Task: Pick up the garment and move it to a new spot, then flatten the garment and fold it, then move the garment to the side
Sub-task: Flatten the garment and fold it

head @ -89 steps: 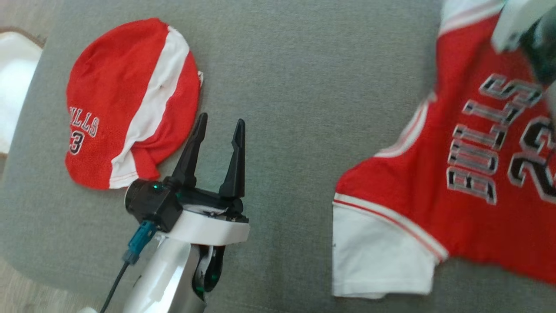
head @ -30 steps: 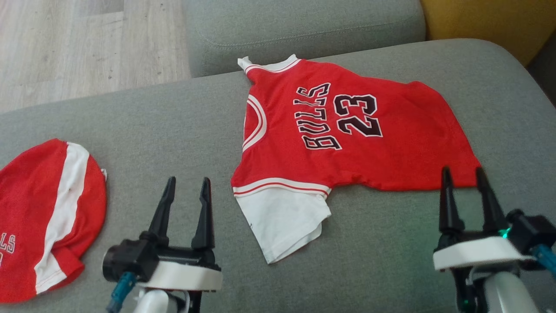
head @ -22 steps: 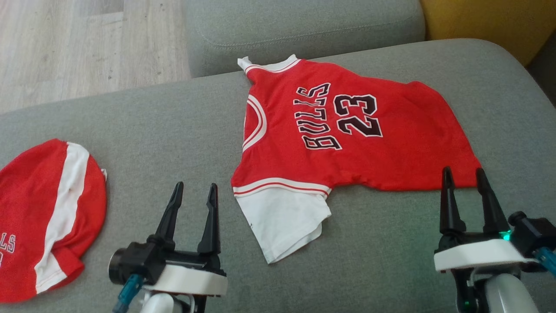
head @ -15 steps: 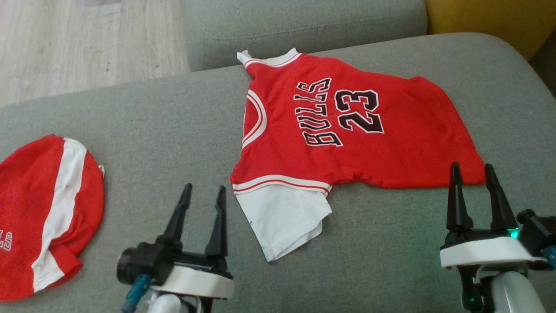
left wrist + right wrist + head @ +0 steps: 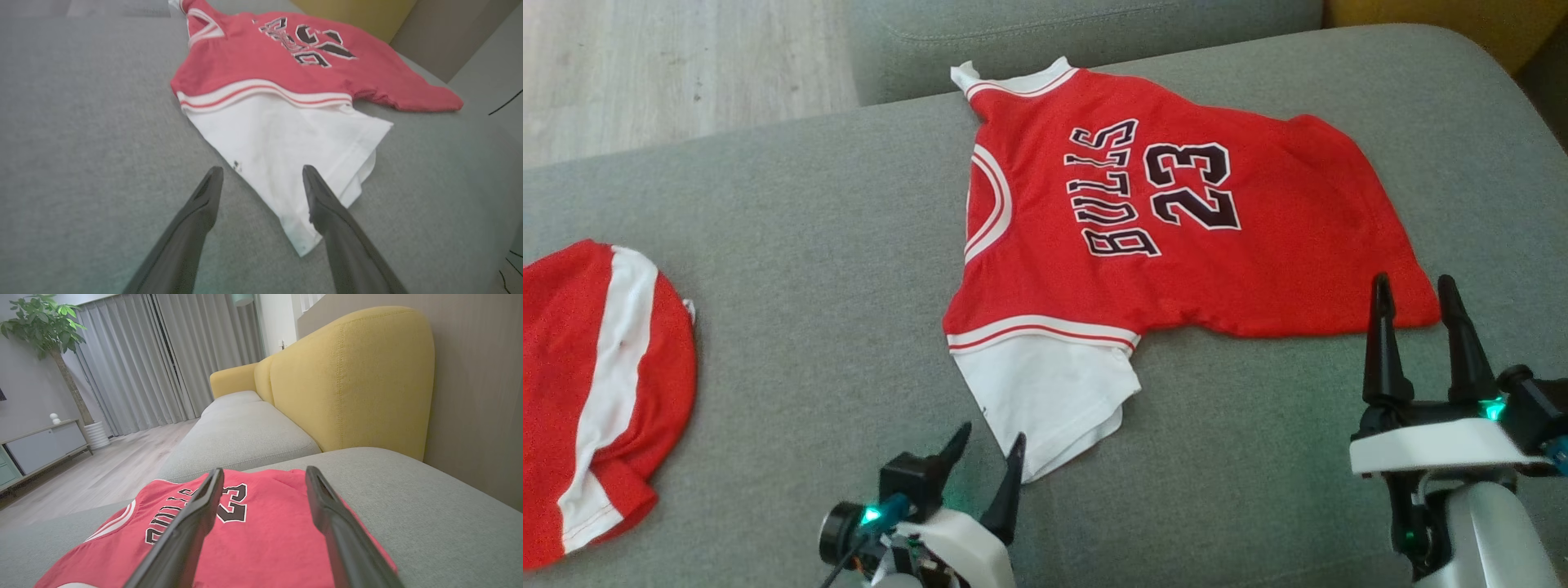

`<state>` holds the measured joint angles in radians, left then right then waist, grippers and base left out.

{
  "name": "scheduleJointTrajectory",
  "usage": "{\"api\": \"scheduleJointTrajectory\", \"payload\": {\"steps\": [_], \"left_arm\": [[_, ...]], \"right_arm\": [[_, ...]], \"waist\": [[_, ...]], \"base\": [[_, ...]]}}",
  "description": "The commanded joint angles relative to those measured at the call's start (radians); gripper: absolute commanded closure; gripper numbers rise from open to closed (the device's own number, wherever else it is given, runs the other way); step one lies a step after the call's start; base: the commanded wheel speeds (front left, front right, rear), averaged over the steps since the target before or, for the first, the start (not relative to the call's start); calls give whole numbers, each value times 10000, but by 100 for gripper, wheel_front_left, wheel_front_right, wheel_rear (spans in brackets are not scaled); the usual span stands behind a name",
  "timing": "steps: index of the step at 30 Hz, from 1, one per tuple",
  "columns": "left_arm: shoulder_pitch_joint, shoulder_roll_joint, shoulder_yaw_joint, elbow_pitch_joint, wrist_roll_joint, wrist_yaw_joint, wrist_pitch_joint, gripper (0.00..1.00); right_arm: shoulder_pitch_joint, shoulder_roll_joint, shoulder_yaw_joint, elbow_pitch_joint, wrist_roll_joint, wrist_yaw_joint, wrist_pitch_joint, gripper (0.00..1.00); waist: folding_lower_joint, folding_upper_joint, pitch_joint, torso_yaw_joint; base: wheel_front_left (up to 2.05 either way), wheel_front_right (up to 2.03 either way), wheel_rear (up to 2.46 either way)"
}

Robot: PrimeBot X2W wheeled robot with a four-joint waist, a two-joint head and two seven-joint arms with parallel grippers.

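**A:** where's the jersey (image 5: 1176,212) at?

**B:** lying flat-ish on the grey sofa cushion (image 5: 792,245), with its white sleeve (image 5: 1045,392) pointing at the left gripper (image 5: 992,433). That one's fingers are spread and empty, tips just beside the sleeve's end. Same for the right gripper (image 5: 1413,279): spread, empty, near the red hem.

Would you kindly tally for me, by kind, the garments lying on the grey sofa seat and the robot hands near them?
Garments, red and white: 2 (the spread jersey and the folded garment)
Robot hands, both open and holding nothing: 2 (left hand and right hand)
Total: 4
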<state>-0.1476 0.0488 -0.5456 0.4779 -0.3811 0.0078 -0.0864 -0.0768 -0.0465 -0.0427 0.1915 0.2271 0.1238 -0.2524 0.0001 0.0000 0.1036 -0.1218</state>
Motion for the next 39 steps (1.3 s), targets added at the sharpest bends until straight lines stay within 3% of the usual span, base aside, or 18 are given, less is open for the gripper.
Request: {"api": "scheduleJointTrajectory", "payload": {"steps": [1, 6, 11, 23, 24, 25, 26, 39], "left_arm": [[-423, 14, 129, -128, -139, 137, 234, 0], [-550, 14, -86, 172, -865, 182, 1188, 0], [-545, 14, -318, 50, -1507, -109, 1540, 0], [-863, 80, -997, -10, -1258, -234, 1772, 0], [-900, 89, -1038, 10, -1228, -243, 1794, 25], [-929, 92, -1072, 22, -1215, -264, 1804, 70], [-951, 91, -1089, 26, -1221, -285, 1793, 100], [-1033, 71, -430, -159, -1477, 71, 102, 100]], "right_arm": [[-367, -38, 265, -300, -48, 69, -93, 0], [-436, -38, 287, -271, -18, 69, -93, 0], [-441, -38, 289, -234, 43, 69, -93, 0], [-692, -38, 400, -276, 141, 69, -93, 0], [-700, -38, 404, -278, 138, 69, -93, 0], [-704, -38, 399, -277, 135, 69, -93, 0], [-704, -38, 385, -272, 132, 69, -93, 0], [-571, -37, 201, 20, -109, 69, -93, 0]], "waist": [[-1, 0, 25, -52], [-1, 0, 4, -156], [-1, 0, -20, -278], [-1, 0, 186, -647], [-1, 0, 197, -671], [-1, 0, 201, -691], [-1, 0, 201, -702], [-1, 0, -183, -371]], "base": [[0, 0, 0], [0, 0, 0], [0, 0, 0], [0, 0, 0], [0, 0, 0], [0, 0, 0], [0, 0, 0], [0, 0, 0]]}}
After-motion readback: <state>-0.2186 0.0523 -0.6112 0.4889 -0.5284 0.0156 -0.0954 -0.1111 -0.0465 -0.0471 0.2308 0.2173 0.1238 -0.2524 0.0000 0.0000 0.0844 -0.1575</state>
